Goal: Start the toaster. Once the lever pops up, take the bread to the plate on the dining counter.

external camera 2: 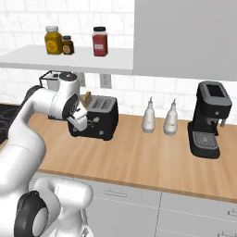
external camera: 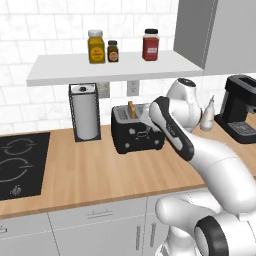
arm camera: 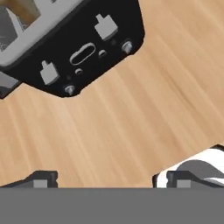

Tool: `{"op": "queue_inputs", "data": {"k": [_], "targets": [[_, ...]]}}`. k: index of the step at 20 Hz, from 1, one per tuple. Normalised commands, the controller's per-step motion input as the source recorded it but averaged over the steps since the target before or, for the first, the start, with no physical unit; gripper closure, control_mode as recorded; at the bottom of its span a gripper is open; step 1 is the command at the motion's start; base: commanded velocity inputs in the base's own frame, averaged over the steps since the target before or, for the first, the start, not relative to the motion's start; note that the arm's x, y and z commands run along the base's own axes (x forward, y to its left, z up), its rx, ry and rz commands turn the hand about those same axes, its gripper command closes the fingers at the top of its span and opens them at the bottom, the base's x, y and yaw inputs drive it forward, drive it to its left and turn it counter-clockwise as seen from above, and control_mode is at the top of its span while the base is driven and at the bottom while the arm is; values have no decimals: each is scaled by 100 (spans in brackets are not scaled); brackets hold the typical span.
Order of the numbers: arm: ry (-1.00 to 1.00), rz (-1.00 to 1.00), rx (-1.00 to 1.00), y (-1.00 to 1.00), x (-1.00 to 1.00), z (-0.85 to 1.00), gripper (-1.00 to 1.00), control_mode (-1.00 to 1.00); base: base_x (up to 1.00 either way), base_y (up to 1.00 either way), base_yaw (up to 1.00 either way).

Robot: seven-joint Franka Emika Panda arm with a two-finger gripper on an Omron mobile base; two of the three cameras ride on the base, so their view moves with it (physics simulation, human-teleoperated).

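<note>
Black boxy toaster (external camera: 136, 131), tan bread (external camera: 132, 108) upright in left slot

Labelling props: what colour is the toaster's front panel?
Black, with small grey levers; the toaster front shows best in the hand view.

**No legible text in any view**

No words, brand names or numbers can be read. The labels on the three jars (external camera: 96, 46) on the shelf show small text-like marks, too tiny and blurred to read. On the front of the toaster (external camera: 136, 131) only an oval outline, two levers and small knobs are seen; nothing is written beside them. The coffee machine (external camera 2: 208, 119) carries a grey panel on top, on which no characters can be made out. Circular ring marks are drawn on the cooktop (external camera: 20, 165), but no figures accompany them.
</note>
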Motion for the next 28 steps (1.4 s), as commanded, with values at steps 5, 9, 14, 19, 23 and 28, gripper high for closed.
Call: {"op": "queue_inputs", "data": {"k": [5, 9, 14, 19, 23, 28], "targets": [[5, 0, 0, 0, 35, -18, -100, -100, 0, 0, 0], [7, 0, 0, 0, 43, -19, -100, -100, 0, 0, 0], [6, 0, 1, 9, 42, -11, -100, -100, 0, 0, 0], [1, -4, 9, 23, 26, -19, -100, -100, 0, 0, 0], [0, -11, 17, 18, 3, -32, -100, -100, 0, 0, 0], [0, -9, 9, 4, 0, -32, -100, -100, 0, 0, 0]]}}
